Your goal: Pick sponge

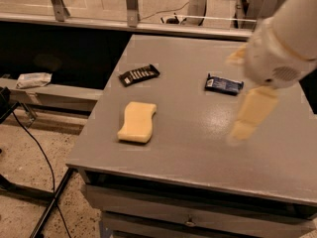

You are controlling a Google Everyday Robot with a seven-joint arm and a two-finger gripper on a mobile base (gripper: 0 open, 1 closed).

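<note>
The sponge (137, 122) is a pale yellow foam block with wavy sides. It lies flat on the grey table (188, 148), near the front left corner. My gripper (234, 97) hangs from the white arm at the upper right, above the table and well to the right of the sponge. Its pale yellow fingers (250, 114) stand apart and hold nothing; one points down toward the table top and the other shows higher up by the wrist.
A dark flat wrapped bar (139, 75) lies behind the sponge. A blue wrapped bar (224, 84) lies at the right, just behind the gripper. A crumpled white wrapper (33, 79) sits on a low ledge to the left. A black cable (34, 143) runs over the floor.
</note>
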